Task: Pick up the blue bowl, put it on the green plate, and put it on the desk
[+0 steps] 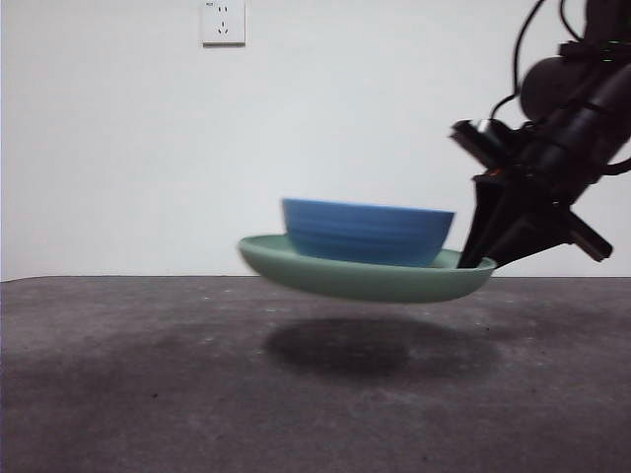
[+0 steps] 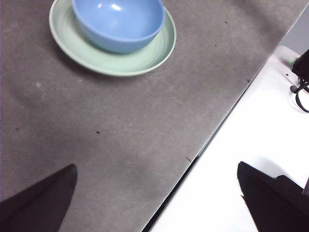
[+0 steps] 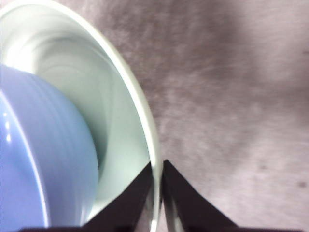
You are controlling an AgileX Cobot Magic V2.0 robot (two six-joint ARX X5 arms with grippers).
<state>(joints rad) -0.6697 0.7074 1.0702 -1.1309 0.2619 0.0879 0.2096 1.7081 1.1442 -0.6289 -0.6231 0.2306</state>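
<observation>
The blue bowl sits in the green plate. The plate hangs in the air above the dark grey desk, with its shadow below it. My right gripper is shut on the plate's right rim and holds it up. In the right wrist view the jaws pinch the pale rim with the bowl beside them. My left gripper is open and empty, away from the plate, over the desk's edge. The left wrist view shows the bowl in the plate.
A white wall with a socket stands behind the desk. In the left wrist view a white surface borders the desk's edge, with black cables at its side.
</observation>
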